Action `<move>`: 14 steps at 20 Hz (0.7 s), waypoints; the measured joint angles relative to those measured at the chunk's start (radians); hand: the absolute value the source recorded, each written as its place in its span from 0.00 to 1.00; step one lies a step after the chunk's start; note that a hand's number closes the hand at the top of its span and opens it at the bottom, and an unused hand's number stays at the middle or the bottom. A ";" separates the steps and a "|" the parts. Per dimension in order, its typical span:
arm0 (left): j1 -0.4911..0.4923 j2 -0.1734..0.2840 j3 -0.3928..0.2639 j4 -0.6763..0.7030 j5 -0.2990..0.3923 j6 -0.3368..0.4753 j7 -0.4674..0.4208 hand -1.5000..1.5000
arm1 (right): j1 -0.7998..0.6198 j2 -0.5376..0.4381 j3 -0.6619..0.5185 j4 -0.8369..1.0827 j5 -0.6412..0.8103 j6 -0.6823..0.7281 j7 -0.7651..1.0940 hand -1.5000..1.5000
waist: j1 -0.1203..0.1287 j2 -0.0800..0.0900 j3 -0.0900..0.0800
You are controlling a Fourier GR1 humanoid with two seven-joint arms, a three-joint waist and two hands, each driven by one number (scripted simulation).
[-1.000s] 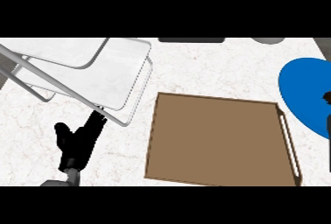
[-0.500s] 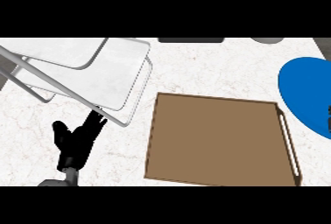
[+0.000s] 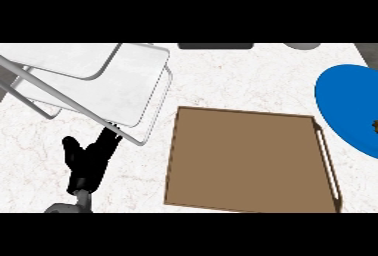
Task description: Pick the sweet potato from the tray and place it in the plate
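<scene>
Brown tray (image 3: 251,160) bare at centre, nothing left to lift. At three o'clock, blue plate (image 3: 347,107) cut by the frame edge, a small brownish bit (image 3: 375,125) on it (likely the sweet potato, judged delivered). At eight o'clock, left hand (image 3: 87,160) resting, fingers straight, holding nothing. Right hand out of view.

A kitchen — white marble counter (image 3: 244,80), brown tray (image 3: 247,160), blue plate (image 3: 343,100), metal rack (image 3: 96,85).

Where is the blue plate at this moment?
In the head view the blue plate lies at the right edge, partly cut off, just right of the brown tray.
</scene>
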 measured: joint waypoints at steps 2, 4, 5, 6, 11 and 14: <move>0.001 0.002 0.003 -0.003 -0.002 0.000 0.003 0.50 | 0.031 0.022 0.007 -0.067 -0.103 0.000 -0.060 0.00 | -0.004 -0.002 -0.001; 0.002 0.002 0.010 -0.002 0.000 0.002 0.012 0.50 | 0.085 0.070 0.026 -0.155 -0.206 0.015 -0.121 0.00 | -0.010 -0.005 -0.003; 0.009 0.002 0.012 -0.005 0.001 -0.001 0.005 0.50 | 0.108 0.098 0.039 -0.205 -0.250 0.027 -0.144 0.00 | -0.012 -0.006 -0.003; 0.014 0.000 0.011 -0.008 0.000 -0.002 0.001 0.50 | 0.129 0.123 0.051 -0.250 -0.288 0.037 -0.164 0.00 | -0.014 -0.007 -0.004; 0.017 -0.006 0.019 0.006 -0.008 -0.002 -0.011 0.50 | 0.284 0.243 0.126 -0.476 -0.418 0.136 -0.230 0.00 | -0.022 -0.011 -0.005; 0.025 -0.002 0.022 -0.010 -0.009 -0.010 -0.014 0.50 | 0.373 0.318 0.185 -0.599 -0.419 0.177 -0.217 0.00 | -0.021 -0.011 -0.007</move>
